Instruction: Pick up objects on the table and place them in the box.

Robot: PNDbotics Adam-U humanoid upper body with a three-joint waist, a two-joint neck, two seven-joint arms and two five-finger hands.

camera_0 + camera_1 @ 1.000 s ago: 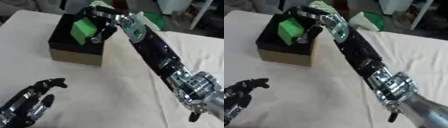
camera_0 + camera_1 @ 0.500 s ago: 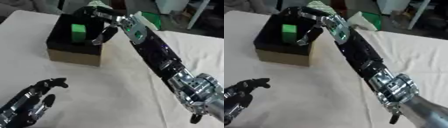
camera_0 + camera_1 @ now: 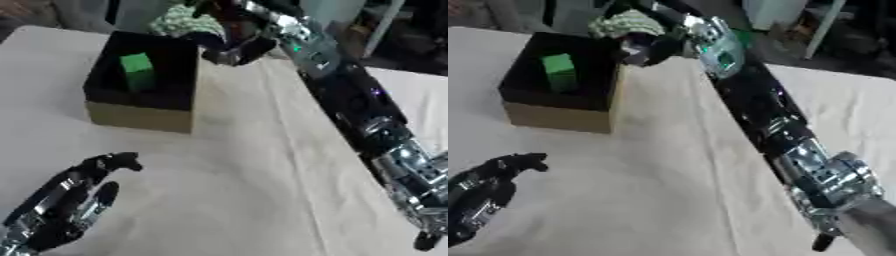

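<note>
A smooth green block [image 3: 136,71] stands inside the black-lined cardboard box [image 3: 140,117], while the right hand [image 3: 234,47], fingers curled, hangs empty beside its rim.

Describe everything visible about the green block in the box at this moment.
The green block is a small, plain, bright green rectangular solid, matte and foam- or plastic-like in look. It stands roughly upright, slightly tilted, inside the box, whose interior is black and outer wall is tan like cardboard. It sits toward the box's left side, resting on the dark floor. Nothing grips it: the right hand is beyond the box's far right corner, apart from the block.
</note>
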